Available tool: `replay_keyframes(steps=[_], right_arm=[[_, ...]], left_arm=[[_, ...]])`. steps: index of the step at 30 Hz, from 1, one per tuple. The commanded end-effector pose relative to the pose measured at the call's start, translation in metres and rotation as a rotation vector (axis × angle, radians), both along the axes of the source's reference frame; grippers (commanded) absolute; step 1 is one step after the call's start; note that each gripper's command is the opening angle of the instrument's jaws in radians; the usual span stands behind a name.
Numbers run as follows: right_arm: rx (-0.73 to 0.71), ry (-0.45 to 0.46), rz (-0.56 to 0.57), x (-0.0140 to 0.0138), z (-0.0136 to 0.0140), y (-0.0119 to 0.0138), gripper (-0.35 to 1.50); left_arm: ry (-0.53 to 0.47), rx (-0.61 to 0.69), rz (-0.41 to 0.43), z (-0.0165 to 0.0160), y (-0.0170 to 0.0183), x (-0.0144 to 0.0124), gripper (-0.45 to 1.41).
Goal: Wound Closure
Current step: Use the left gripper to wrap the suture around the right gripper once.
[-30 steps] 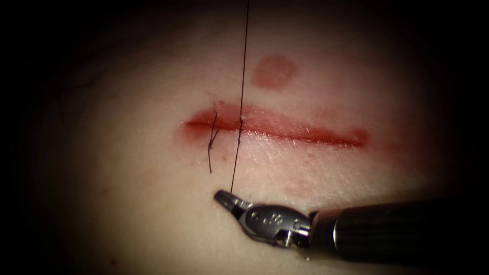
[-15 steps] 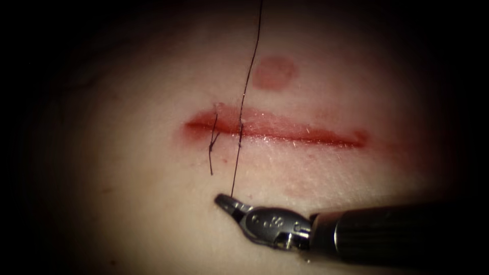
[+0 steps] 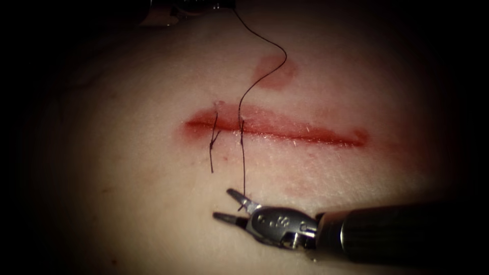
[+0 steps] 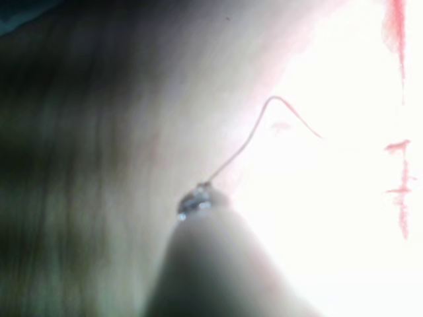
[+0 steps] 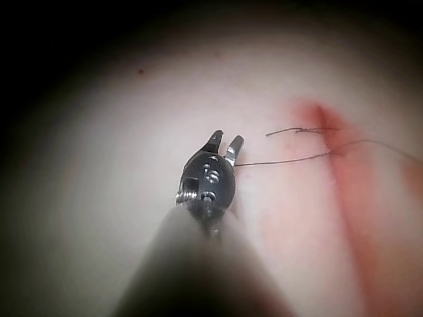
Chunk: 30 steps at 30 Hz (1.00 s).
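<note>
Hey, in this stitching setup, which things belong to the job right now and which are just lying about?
In the job:
thread, passing through the cut in the tissue
left pincer, shut on the thread
right pincer, open, holding nothing, thread end beside it

Lying about:
tied stitch with cut ends, left of the thread
red fluid spot above the cut

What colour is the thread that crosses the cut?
Black; the thread shows best in the endoscope view.

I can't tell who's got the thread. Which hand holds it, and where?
The left hand holds the thread at its far part, beyond the cut. The right hand is open, holding nothing.
</note>
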<state>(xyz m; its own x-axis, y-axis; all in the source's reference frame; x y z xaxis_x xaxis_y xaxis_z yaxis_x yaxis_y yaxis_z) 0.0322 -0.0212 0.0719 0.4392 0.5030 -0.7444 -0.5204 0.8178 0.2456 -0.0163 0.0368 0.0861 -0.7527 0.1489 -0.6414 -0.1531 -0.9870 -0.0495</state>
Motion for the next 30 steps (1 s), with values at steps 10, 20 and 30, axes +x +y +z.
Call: replay_keyframes(steps=[10,20,30], right_arm=[[0.069,0.01,-0.078,-0.0013,-0.0056,-0.002,1.46],[0.128,0.164,-0.203,-0.0043,-0.0127,-0.0002,1.26],[0.159,0.171,-0.176,-0.006,-0.0095,0.0115,1.21]], left_arm=[[-0.011,-0.008,-0.001,-0.0019,-0.0005,0.0027,-0.45],[-0.008,-0.011,-0.004,-0.0028,-0.0022,0.003,-0.45],[-0.032,-0.013,-0.018,-0.0056,-0.0047,0.0045,-0.45]])
